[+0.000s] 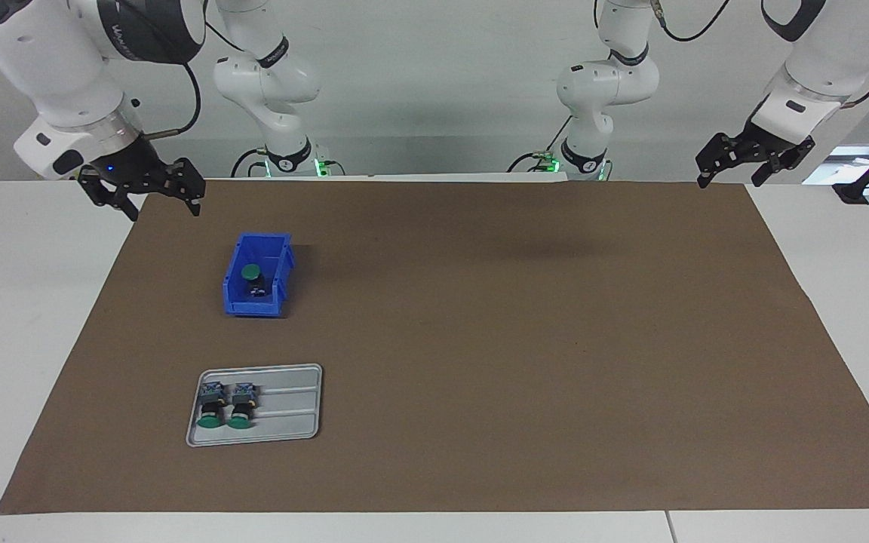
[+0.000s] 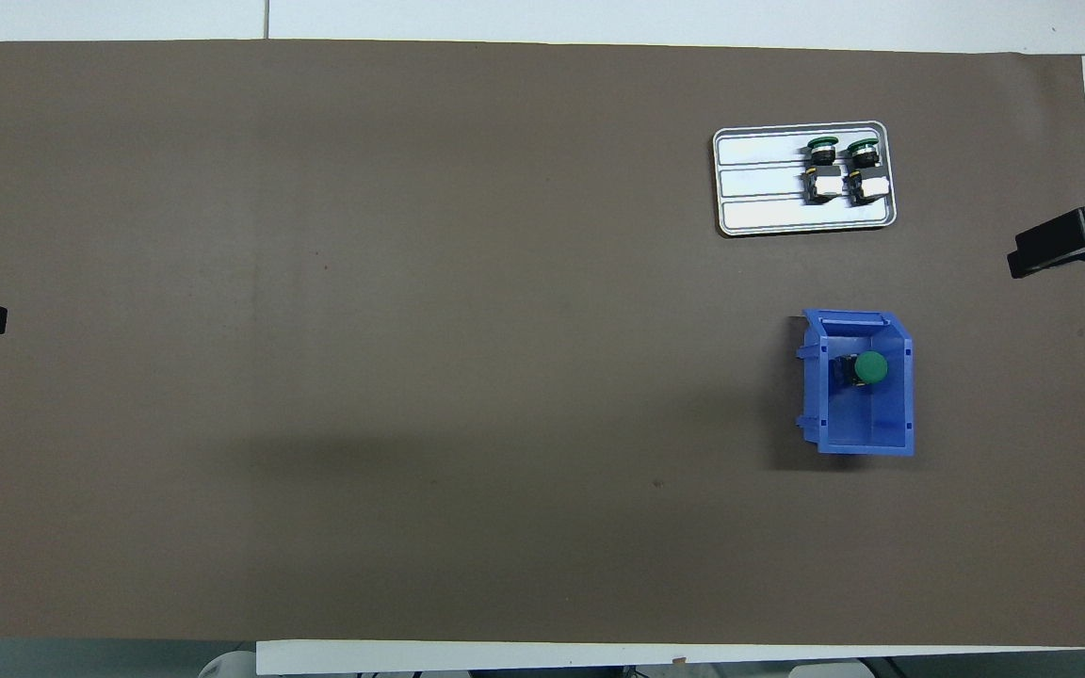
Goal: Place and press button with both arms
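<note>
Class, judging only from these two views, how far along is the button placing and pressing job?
Done: two buttons lie side by side on the grey tray. In hand: nothing; the left gripper and right gripper hang open at the mat's edges. Left: the third button sits in the blue bin, unpicked, with part of the tray bare.

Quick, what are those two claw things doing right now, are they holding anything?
Left end effector: open, holding nothing, raised at its own end of the table.
Right end effector: open, holding nothing, raised at its own end of the table.

No legible text; arm [image 1: 133,38] lettering too blurred.
</note>
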